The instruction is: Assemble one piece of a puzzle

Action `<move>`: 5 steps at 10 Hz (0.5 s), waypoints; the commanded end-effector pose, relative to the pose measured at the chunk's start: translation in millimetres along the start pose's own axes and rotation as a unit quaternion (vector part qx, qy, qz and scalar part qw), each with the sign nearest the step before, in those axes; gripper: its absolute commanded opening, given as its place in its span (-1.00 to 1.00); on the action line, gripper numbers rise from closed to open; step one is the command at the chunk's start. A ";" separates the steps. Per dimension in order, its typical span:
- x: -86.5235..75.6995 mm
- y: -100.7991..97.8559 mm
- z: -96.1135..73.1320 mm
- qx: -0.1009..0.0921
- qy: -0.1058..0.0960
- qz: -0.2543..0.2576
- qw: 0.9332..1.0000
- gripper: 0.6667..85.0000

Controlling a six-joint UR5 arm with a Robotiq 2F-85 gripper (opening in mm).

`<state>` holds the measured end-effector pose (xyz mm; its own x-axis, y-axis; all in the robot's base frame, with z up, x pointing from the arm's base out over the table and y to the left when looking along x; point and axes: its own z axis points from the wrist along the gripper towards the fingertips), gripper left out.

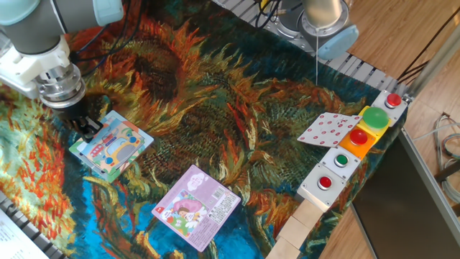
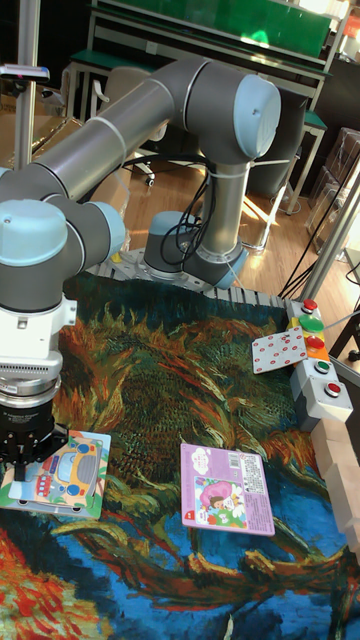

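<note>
The claw (image 1: 85, 126) stands low over the far left corner of the puzzle (image 1: 115, 147), the square teal-edged board with the cartoon bus that lies flat on the sunflower-print cloth (image 1: 237, 93) covering the counter. Its dark fingers (image 2: 24, 455) reach down to the board's edge, but whether they are fully together or clamped on something I cannot tell, since the wrist hides the tips in both views. The piece itself is visible as a smaller picture panel; it lies offset on top of the board, at the fingers. Judging from this, the seating of the piece is in hand, and the risks are these: a piece slightly turned or offset would ride on the rim of its pocket instead of dropping in; downward pressure near the corner could tip or slide the light board on the soft cloth; and a lift with the fingers closed could drag the piece out again. The purple-pink card (image 1: 196, 205) and the red-and-white patterned card (image 1: 327, 129) lie well apart.
</note>
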<state>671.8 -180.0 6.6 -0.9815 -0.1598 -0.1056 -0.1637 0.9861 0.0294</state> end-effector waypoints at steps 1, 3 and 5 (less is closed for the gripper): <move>0.3 -1.0 -2.6 -0.006 -0.002 0.003 1.000 -0.98; 1.1 -4.1 -2.8 0.000 -0.001 -0.002 1.000 -0.98; 0.5 -3.9 -3.0 0.000 -0.002 -0.001 1.000 -0.98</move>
<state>670.5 -183.7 7.7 -0.9803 -0.1679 -0.1037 -0.1712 0.9850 0.0235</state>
